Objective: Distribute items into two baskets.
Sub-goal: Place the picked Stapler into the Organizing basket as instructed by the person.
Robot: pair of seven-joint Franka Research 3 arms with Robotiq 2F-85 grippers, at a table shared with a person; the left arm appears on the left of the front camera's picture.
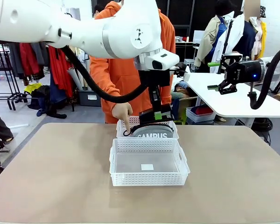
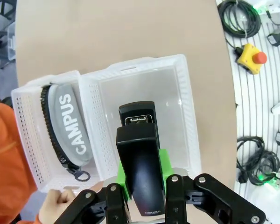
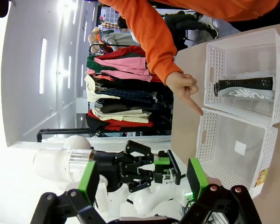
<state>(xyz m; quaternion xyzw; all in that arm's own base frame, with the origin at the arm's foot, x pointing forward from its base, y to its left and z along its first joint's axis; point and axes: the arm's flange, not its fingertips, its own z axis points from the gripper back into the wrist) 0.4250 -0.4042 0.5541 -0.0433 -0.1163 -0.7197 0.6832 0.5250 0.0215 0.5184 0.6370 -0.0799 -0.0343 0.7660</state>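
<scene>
1. Stapler point(image 2: 139, 158), small and black, is seen at the lower centre of the left wrist view, clamped between the green pads point(image 2: 164, 161) of the left gripper point(image 2: 141, 179); it is held in the air above the near basket point(image 2: 189, 107).
2. In the front view the left gripper point(image 1: 156, 114) is placed at the centre of the frame, high above the near basket point(image 1: 149, 161).
3. The grey pouch point(image 1: 151, 132) with white "CAMPUS" lettering is seen lying inside the far basket, at the centre of the front view; in the left wrist view the pouch point(image 2: 67, 126) lies at the left, with its black zip along one edge.
4. The two baskets are set touching, one behind the other, on the tan table point(image 1: 46, 172).
5. A person's hand point(image 1: 122, 112), from an orange sleeve, is pointed with one finger down at the rim of the far basket, left of centre.
6. The right gripper point(image 1: 219, 75) is held high at the upper right of the front view, its fingers apart and nothing between them; in the right wrist view the right gripper point(image 3: 142, 179) is seen at the bottom with its green pads wide apart.
</scene>
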